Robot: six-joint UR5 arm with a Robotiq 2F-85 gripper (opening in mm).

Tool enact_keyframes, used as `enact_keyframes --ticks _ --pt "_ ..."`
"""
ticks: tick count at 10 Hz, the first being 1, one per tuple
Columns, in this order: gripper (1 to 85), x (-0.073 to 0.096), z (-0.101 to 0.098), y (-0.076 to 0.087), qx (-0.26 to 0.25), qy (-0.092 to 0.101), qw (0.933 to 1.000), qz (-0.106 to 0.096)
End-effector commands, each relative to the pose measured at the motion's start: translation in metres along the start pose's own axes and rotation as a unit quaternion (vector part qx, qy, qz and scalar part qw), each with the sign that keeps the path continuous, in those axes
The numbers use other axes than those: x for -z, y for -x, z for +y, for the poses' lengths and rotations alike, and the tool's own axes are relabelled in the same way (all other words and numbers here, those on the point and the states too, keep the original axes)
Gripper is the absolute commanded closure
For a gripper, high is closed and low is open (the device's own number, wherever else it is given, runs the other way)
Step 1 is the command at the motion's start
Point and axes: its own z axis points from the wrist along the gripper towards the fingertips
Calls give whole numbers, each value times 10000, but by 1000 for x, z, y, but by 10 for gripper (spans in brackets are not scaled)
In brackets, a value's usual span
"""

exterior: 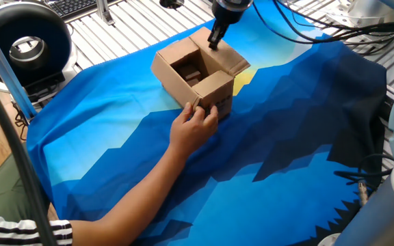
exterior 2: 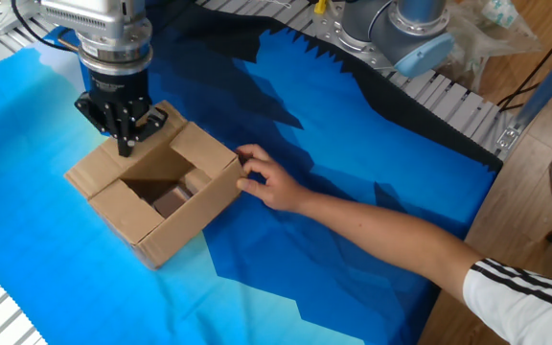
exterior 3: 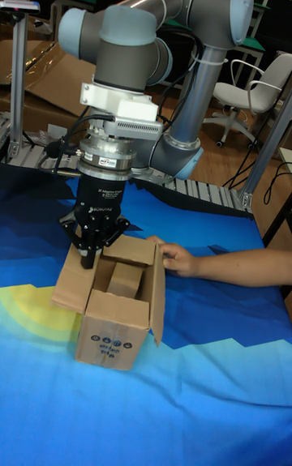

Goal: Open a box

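The box (exterior: 212, 90) (exterior 2: 186, 226) (exterior 3: 113, 335) is a small brown carton standing on the blue cloth with its top flaps folded out, so its inside shows. A smaller brown item (exterior 2: 173, 198) lies in it. My gripper (exterior: 213, 43) (exterior 2: 123, 145) (exterior 3: 87, 262) points straight down with its fingers shut together, the tips at the far flap (exterior 2: 104, 169) beside the opening. I see nothing held between them. A person's hand (exterior: 194, 127) (exterior 2: 263, 181) rests against the box's near corner.
The person's forearm (exterior 2: 381, 230) lies across the blue cloth (exterior: 272, 157). A round black device (exterior: 26, 42) and a keyboard (exterior: 81, 5) sit past the cloth's edge. The robot base (exterior 2: 401, 29) and cables (exterior: 347, 27) are at the table's side.
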Motion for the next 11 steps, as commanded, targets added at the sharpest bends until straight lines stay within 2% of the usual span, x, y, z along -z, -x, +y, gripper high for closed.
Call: enact_keyframes --ticks 1,4,5,7,9,10,11 --pt "843 -6 7 8 36 125 9997 -227" --pt "843 -6 10 7 50 173 9996 -201" --pt "843 -4 7 2 1 131 9999 -3" --pt "843 6 10 -7 -175 188 9990 355" --pt "843 19 25 -11 -516 444 9955 665" --pt "843 23 37 -9 -713 626 9928 735" --pt "843 20 53 -1 -920 836 9900 672"
